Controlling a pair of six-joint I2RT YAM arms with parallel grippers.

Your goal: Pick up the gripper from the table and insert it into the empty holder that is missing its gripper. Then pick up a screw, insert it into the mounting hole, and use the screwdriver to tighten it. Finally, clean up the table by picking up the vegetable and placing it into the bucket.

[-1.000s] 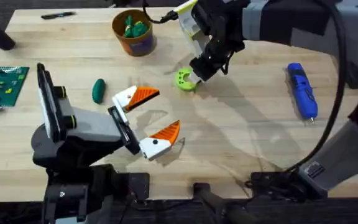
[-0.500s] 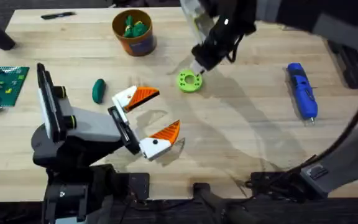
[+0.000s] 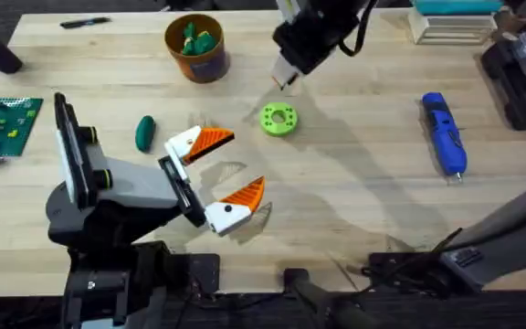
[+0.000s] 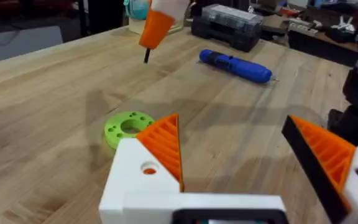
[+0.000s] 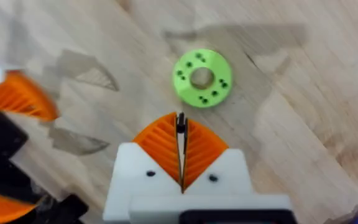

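The wooden counter (image 3: 354, 201) carries everything. The left gripper (image 3: 219, 174) rests low near the middle with its jaws spread wide and nothing between them. The right gripper (image 3: 286, 78) hangs above the counter, jaws pressed together on a thin dark screw (image 5: 180, 124). The blue screwdriver (image 3: 444, 132) lies far right. The bucket (image 3: 196, 47) stands at the back, the lime green disc (image 3: 278, 120) below the right gripper, and the dark green vegetable (image 3: 144, 132) left of the left gripper.
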